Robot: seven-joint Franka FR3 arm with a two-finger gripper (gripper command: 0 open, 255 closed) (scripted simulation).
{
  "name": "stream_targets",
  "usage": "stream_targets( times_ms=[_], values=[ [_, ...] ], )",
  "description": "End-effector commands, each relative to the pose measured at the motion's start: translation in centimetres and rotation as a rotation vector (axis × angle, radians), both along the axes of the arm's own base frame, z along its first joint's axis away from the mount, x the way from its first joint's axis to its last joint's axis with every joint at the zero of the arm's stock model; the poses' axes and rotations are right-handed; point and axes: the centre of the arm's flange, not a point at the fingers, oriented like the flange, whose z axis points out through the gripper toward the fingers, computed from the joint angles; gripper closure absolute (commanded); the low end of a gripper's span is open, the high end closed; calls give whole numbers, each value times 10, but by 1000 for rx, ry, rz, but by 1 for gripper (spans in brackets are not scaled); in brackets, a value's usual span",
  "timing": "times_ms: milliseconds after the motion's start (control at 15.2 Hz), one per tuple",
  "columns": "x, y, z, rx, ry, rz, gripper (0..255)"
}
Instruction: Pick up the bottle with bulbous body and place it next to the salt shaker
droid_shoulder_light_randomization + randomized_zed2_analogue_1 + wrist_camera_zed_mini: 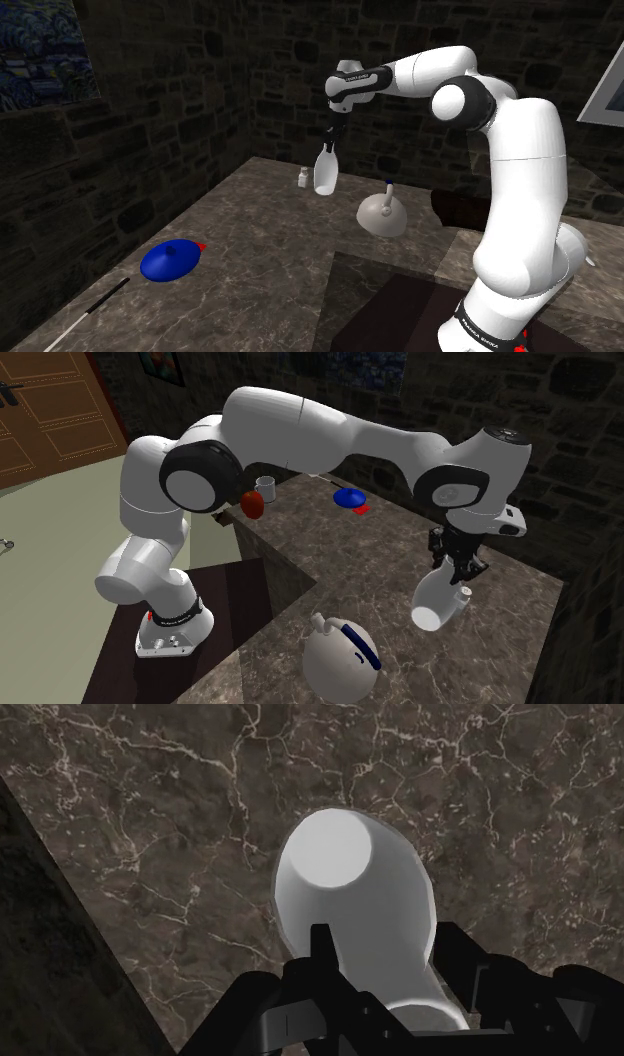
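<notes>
Marble-patterned dark table, stone walls behind; contents listed left to right as in the shoulder view.

1. Thin black-and-white stick: lies flat at the near left corner.
2. Blue disc-shaped item with a red tip: lies on the table, just right of the stick and a little farther back.
3. Salt shaker: small, white, upright, toward the far edge of the table.
4. White bottle: the task's thing. It hangs neck-up from the hand, just right of the salt shaker, body widening downward. The second exterior view shows it tilted, base toward the table. In the wrist view its round base points away from the hand at the marble.
5. Hand: black, pointing down, closed narrow on the bottle's neck; the fingers clasp it on both sides.
6. Round white kettle with a blue handle: stands on the table, right of the bottle and nearer.
7. White arm: rises from the dark stand at the near right and reaches left over the table.
</notes>
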Motion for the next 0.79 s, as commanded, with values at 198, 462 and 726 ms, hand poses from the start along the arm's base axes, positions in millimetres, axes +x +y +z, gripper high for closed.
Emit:
stream_targets(
  times_ms=[198, 462, 726],
  values=[
    [0, 0, -11, 0, -1, 0, 255],
    [0, 0, -11, 0, -1, 0, 255],
    [0, 0, -11, 0, -1, 0, 0]
  ],
)
